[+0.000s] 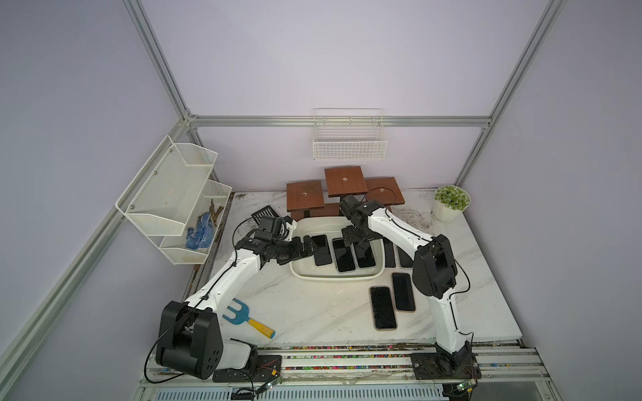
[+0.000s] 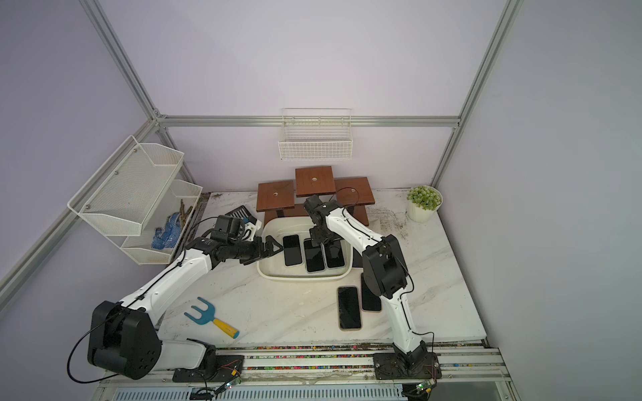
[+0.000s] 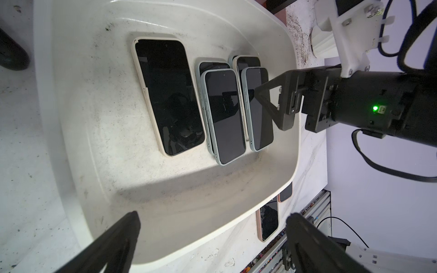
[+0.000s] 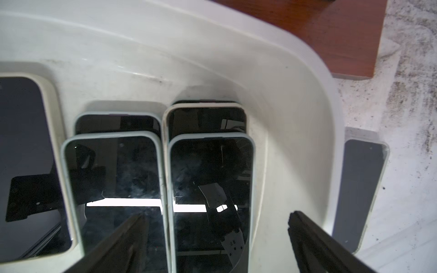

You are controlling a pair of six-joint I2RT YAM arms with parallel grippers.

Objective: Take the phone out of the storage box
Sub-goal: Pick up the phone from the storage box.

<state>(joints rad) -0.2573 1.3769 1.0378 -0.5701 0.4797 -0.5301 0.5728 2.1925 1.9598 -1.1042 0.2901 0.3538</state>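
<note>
Glossy black-screened phones (image 1: 321, 250) rest in a smudged, smooth white plastic storage box (image 1: 333, 277) on a veined marble-look counter (image 1: 312, 312).

This is a robotics lab test cell. An aluminium extrusion frame (image 1: 340, 120) carries plain pale wall panels (image 1: 312, 52) around a marble-patterned worktop (image 1: 312, 312). Two white-and-black robot arms, the left arm (image 1: 225, 277) and the right arm (image 1: 392, 225), are bolted to a metal rail (image 1: 347, 357) at its front edge. Household props sit about: wire basket (image 1: 349, 145), mesh shelf (image 1: 166, 198), wooden risers (image 1: 344, 180), potted plant (image 1: 451, 203) and garden fork (image 1: 248, 317).
</note>
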